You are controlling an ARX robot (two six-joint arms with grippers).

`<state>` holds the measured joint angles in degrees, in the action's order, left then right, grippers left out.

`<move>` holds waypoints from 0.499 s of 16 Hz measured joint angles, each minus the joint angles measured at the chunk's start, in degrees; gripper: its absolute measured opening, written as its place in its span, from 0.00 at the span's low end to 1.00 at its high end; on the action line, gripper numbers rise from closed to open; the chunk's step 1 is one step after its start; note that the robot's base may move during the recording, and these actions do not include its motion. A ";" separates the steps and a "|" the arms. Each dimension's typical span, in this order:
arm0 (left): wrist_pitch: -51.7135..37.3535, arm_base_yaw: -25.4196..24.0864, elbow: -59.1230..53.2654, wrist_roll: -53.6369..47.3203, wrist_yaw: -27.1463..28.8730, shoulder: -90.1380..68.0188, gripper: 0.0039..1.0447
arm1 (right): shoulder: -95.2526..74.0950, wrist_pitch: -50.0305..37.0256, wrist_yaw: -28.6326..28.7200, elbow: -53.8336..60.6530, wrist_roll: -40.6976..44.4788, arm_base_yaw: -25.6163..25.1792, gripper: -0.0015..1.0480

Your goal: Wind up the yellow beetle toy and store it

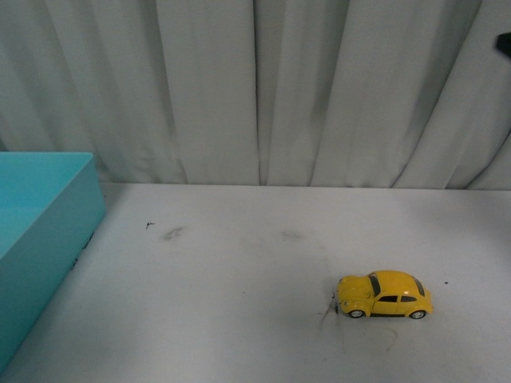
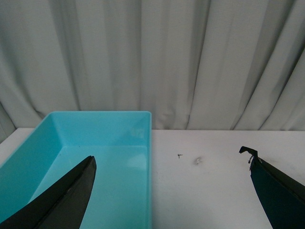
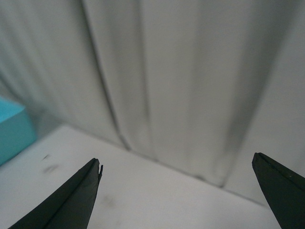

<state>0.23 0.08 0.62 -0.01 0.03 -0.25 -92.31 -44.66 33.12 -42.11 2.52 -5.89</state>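
Both gape wide, seemingly empty: left end effector (image 2: 169, 153), right end effector (image 3: 176, 159).

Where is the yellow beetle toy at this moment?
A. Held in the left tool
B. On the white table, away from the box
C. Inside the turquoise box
B: the yellow beetle toy stands on its wheels on the white table, well apart from the turquoise box.
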 joint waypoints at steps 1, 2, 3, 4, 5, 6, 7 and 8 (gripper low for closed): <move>-0.02 0.00 0.00 0.00 0.00 0.00 0.94 | -3.85 5.25 6.12 -3.32 3.21 0.83 0.94; -0.02 0.00 0.00 0.00 0.00 0.00 0.94 | -7.30 11.06 12.98 -5.88 9.25 1.49 0.94; 0.00 0.00 0.00 0.00 0.02 0.00 0.94 | -10.01 18.78 18.58 -8.28 15.80 1.55 0.94; 0.00 0.00 0.00 0.00 -0.02 0.00 0.94 | -11.93 26.86 22.27 -10.51 23.80 1.40 0.94; -0.02 0.00 0.00 0.00 -0.02 0.00 0.94 | -15.89 42.71 23.52 -15.85 38.97 1.40 0.94; 0.00 0.00 0.00 0.00 0.00 0.00 0.94 | -19.71 53.02 21.70 -19.61 51.30 1.40 0.94; 0.00 0.00 0.00 0.00 0.00 0.00 0.94 | -22.10 58.29 20.41 -21.20 57.61 1.42 0.94; 0.00 0.00 0.00 0.00 0.00 0.00 0.94 | -24.76 64.85 19.12 -23.21 66.10 1.53 0.94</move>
<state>0.23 0.08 0.62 -0.01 0.03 -0.25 -117.08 20.18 52.25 -65.32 68.62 -4.36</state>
